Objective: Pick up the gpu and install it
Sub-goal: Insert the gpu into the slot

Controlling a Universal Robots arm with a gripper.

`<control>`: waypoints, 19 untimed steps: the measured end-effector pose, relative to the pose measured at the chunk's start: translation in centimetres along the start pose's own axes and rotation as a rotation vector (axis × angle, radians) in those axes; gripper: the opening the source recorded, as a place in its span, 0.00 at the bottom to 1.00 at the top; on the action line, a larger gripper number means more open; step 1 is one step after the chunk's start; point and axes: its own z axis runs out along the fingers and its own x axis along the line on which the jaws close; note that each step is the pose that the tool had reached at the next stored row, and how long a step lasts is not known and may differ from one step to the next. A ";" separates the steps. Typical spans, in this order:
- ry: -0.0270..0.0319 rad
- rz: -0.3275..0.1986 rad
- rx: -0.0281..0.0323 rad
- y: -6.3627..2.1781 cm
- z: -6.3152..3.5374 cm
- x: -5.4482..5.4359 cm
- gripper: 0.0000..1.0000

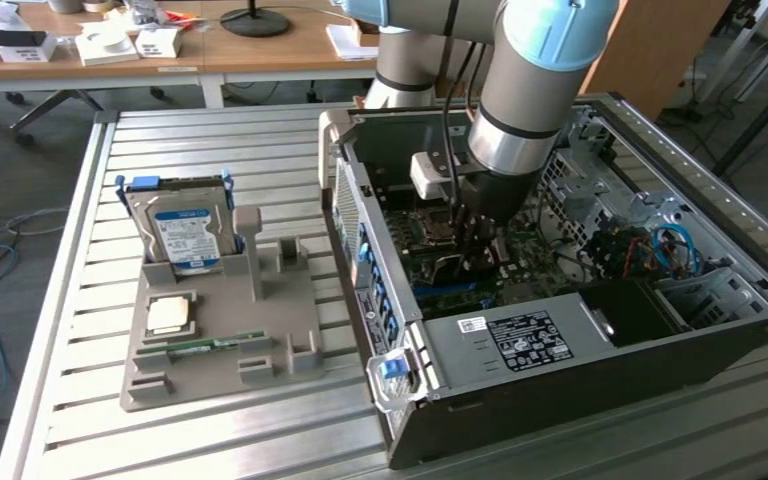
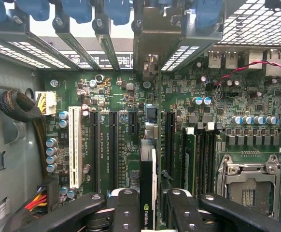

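Observation:
The gpu [image 2: 147,180] shows edge-on as a slim black strip with a green logo, its metal bracket [image 2: 152,46] against the case's rear slot openings. My gripper [image 2: 149,212] is shut on it, one black finger [image 2: 126,208] on each side. The card stands upright over the green motherboard [image 2: 111,96], between two long black slots [image 2: 114,145]. Whether its edge sits in a slot I cannot tell. In the exterior view my gripper [image 1: 478,245] reaches down into the open computer case [image 1: 544,340].
A white slot [image 2: 74,147], memory sticks [image 2: 191,159] and the processor socket [image 2: 249,186] surround the card. On the slatted table [image 1: 91,250], a grey holder [image 1: 224,330] carries a silver hard drive [image 1: 187,230] and a green memory stick [image 1: 204,347].

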 end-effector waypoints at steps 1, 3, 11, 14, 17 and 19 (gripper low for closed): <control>0.0000 0.000 0.0000 0.00 0.00 0.0 0.26; 0.0000 0.002 0.0001 0.00 0.00 0.0 0.26; 0.0000 0.006 0.0002 0.00 0.00 0.0 0.26; 0.0000 0.009 0.0003 0.00 0.00 0.0 0.26; 0.0000 0.009 0.0003 0.00 0.00 0.0 0.26; 0.0000 0.009 0.0004 0.00 0.00 0.0 0.26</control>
